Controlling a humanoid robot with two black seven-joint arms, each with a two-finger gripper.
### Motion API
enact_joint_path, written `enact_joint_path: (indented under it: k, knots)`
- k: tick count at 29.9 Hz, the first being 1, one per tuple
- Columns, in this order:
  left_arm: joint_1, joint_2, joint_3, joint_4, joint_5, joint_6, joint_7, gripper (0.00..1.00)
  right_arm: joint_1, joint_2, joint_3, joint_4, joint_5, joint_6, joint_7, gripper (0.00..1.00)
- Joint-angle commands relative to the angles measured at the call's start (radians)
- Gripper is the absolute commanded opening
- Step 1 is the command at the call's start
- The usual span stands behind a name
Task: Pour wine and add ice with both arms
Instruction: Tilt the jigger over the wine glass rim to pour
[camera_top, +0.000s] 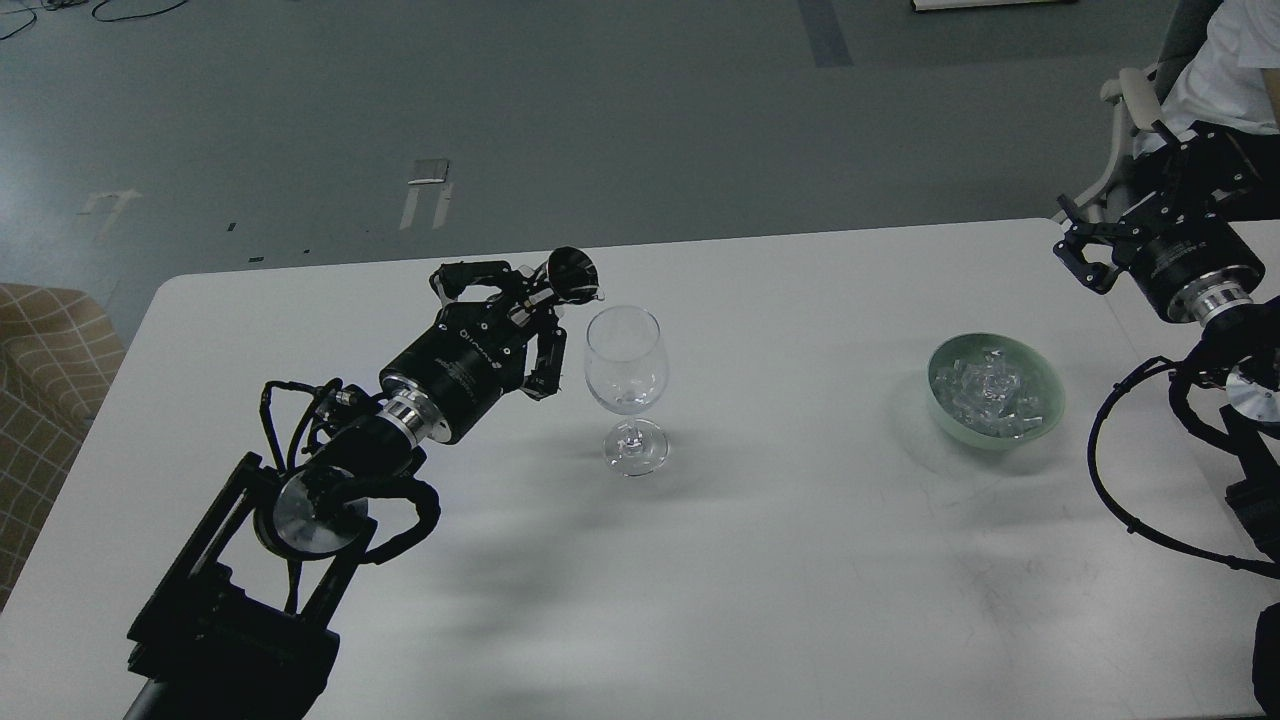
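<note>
A clear wine glass (625, 375) stands upright in the middle of the white table (800, 560), and looks empty. My left gripper (525, 308) is just left of the glass, shut on a small dark cup (572, 274) with a silver stem. The cup is tipped with its mouth by the glass's rim. No stream of wine shows. A pale green bowl (1050, 400) holds many clear ice chunks (990, 390) at the right. My right gripper (1078, 246) is open and empty, above and to the right of the bowl.
A person in a white shirt (1235, 60) sits on a chair at the far right corner. A checked seat (45, 370) is off the table's left edge. The table's far edge runs just behind both grippers.
</note>
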Motion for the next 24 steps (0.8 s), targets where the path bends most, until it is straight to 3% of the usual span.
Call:
enact_joint_path:
  k: [1,7,24]
  knots:
    - [0.0,0.005,0.001,-0.002,0.018,-0.001,0.002,0.15,0.0,0.0,0.0,0.0,0.0,0.0,0.0,1.0]
    - [0.0,0.008,0.0,-0.039,0.104,-0.001,0.031,0.14,0.0,0.0,0.0,0.002,0.0,0.0,0.0,1.0]
    - [-0.041,0.013,0.001,-0.04,0.22,0.0,0.048,0.14,0.0,-0.003,0.029,0.002,0.0,0.005,0.002,1.0]
